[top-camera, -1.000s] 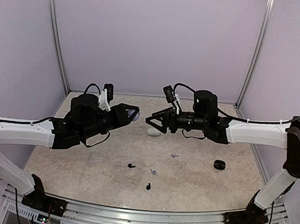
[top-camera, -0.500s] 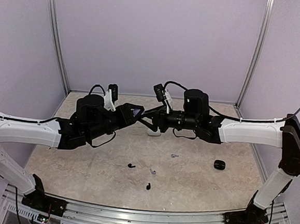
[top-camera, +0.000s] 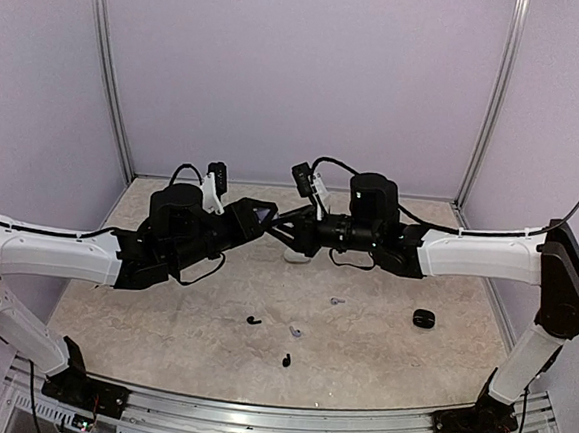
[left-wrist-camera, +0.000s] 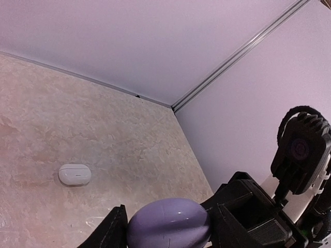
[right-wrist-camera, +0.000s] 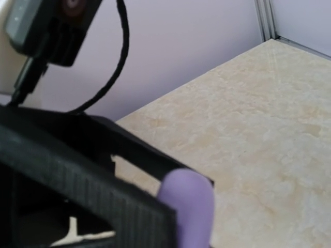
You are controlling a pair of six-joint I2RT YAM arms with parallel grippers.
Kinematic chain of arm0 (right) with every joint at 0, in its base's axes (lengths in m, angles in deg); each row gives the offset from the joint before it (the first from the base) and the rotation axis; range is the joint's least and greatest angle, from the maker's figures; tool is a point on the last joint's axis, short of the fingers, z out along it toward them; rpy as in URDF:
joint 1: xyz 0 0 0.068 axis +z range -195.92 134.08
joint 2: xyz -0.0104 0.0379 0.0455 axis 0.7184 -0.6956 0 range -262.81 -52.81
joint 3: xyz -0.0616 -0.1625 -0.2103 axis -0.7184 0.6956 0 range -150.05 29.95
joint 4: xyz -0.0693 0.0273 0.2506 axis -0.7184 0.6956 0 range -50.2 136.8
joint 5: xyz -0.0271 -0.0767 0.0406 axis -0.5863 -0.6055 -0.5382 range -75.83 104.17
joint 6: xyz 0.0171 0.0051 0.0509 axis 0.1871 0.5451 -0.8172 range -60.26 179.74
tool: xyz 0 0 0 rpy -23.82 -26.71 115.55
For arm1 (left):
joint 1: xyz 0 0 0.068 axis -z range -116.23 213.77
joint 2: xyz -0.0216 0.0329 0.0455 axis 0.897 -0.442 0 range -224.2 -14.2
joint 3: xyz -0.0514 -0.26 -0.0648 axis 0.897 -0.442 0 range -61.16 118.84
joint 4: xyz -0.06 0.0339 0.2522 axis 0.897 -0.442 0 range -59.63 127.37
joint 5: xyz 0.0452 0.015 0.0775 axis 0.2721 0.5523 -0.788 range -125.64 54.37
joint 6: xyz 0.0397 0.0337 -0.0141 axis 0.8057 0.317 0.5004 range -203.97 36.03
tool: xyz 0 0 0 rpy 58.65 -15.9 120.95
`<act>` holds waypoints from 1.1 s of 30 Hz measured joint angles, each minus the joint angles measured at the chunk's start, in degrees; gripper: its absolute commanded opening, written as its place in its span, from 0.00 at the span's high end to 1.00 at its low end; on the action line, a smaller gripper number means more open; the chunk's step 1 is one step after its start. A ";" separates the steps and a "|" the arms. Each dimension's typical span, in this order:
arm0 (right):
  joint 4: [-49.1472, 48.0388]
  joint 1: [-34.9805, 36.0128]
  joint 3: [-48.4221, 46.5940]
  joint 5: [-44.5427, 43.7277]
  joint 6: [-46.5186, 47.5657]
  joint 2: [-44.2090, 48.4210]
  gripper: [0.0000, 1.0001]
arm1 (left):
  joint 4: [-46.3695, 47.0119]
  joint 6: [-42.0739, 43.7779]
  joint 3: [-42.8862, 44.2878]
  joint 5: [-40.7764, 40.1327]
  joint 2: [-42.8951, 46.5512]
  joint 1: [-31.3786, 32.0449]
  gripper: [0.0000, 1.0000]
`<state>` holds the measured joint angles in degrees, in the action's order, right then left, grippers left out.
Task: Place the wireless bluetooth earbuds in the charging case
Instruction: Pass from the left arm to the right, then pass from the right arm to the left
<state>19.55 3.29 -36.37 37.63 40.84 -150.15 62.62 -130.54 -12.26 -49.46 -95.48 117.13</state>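
A lavender charging case point(left-wrist-camera: 168, 222) is held off the table, with my left gripper point(top-camera: 257, 215) starting to open at its two sides. My right gripper point(top-camera: 280, 226) meets it from the right, and its black fingers point(left-wrist-camera: 243, 206) sit against the case's right end. In the right wrist view the lavender charging case point(right-wrist-camera: 187, 209) shows pinched between a near ribbed finger point(right-wrist-camera: 103, 204) and a far black one. On the table lie two black earbuds point(top-camera: 253, 320) point(top-camera: 286, 359) and two pale ones point(top-camera: 295, 331) point(top-camera: 337, 302).
A white charging case point(top-camera: 297, 258) lies shut on the table under the two grippers, also seen in the left wrist view point(left-wrist-camera: 75, 174). A black case point(top-camera: 423, 318) rests at the right. Lavender walls with metal corner posts point(top-camera: 489, 102) enclose the table.
My right arm has moved left, up to the left gripper, and its jaws have narrowed onto the lavender case. The left arm shifted slightly right, its gripper starting to let go of the case.
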 measured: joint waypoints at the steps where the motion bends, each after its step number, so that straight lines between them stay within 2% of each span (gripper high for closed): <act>1: 0.00 0.00 0.00 -0.11 0.24 0.00 0.87 | -0.02 0.00 0.00 -0.04 0.00 0.00 0.36; 7: 0.46 0.04 0.74 -1.40 4.13 0.57 0.92 | -0.98 0.63 0.00 1.49 1.07 0.39 0.16; 9: 0.72 0.02 1.36 -1.95 6.01 1.11 0.92 | -1.40 0.66 -0.09 2.43 2.32 0.24 0.06; 11: 1.31 0.02 2.23 -2.58 8.31 2.12 0.92 | -1.84 0.94 -0.61 3.43 4.22 -0.20 0.02; 17: 3.50 0.02 6.62 -3.82 19.30 7.93 0.90 | -5.03 2.73 -3.63 10.56 12.41 -4.79 0.01; 22: 4.59 0.42 10.21 -4.37 31.06 13.84 0.90 | -8.96 7.13 -5.86 26.03 17.99 -12.61 0.04; 25: 5.44 2.05 12.15 -6.08 38.80 17.68 0.90 | -11.69 9.88 -5.70 34.73 18.78 -14.60 0.04; 29: 7.04 5.79 12.61 -9.84 47.04 20.24 0.91 | -15.17 13.42 -5.38 44.09 18.14 -12.85 0.04; 33: 7.82 10.01 14.19 -15.28 53.70 21.51 0.91 | -17.86 17.22 -3.39 47.43 16.35 -7.13 0.05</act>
<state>27.37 13.30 -22.19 22.36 94.54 -128.64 44.76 -113.31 -15.64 -2.03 -79.13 110.01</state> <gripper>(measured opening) 0.210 0.962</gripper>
